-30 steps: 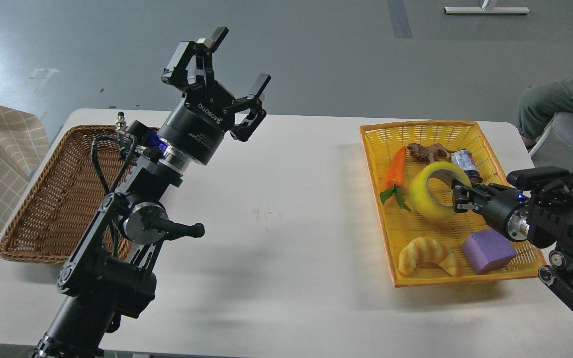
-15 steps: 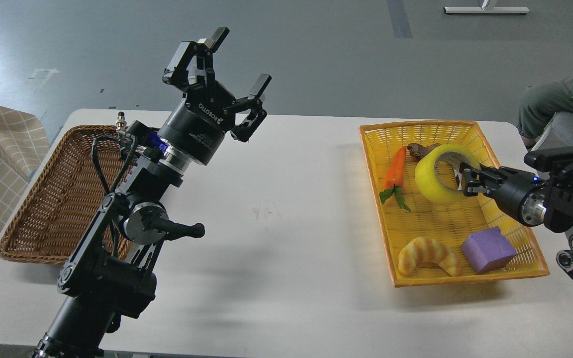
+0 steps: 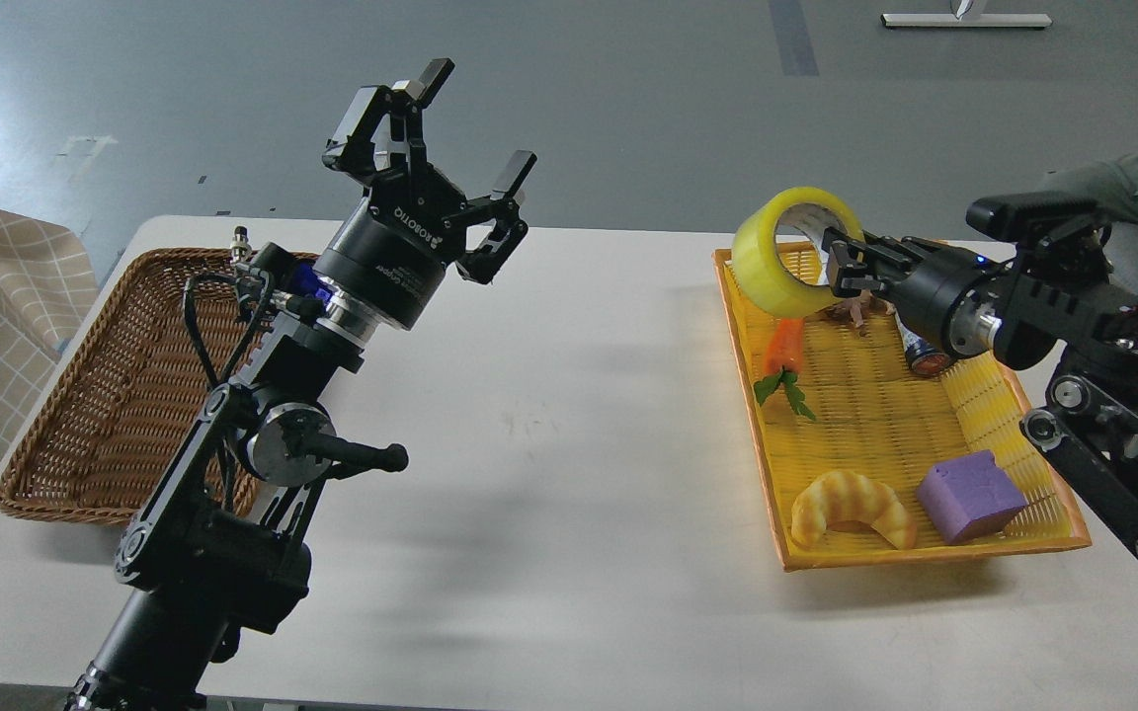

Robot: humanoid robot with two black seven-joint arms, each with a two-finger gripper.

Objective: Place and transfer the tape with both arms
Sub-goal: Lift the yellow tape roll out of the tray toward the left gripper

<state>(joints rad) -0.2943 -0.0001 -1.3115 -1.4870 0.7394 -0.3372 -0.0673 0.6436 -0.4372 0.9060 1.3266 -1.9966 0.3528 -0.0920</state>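
The yellow tape roll (image 3: pixel 772 259) hangs in the air above the far left corner of the yellow basket (image 3: pixel 925 548). My right gripper (image 3: pixel 838 267) is shut on the roll's right rim, one finger inside the ring. My right arm reaches in from the right, over the basket. My left gripper (image 3: pixel 450 158) is open and empty, raised high above the table's left half, fingers pointing up and away. It is well apart from the tape.
The yellow basket holds a toy carrot (image 3: pixel 784 355), a croissant (image 3: pixel 852 504), a purple block (image 3: pixel 970 496), a small can (image 3: pixel 921 354) and a brown toy (image 3: pixel 851 312). A brown wicker basket (image 3: pixel 105 415) stands at the left. A seated person (image 3: pixel 1137 188) is at far right.
My right gripper has lifted the tape out of the yellow basket and carried it up and to the left. The left arm has hardly moved.
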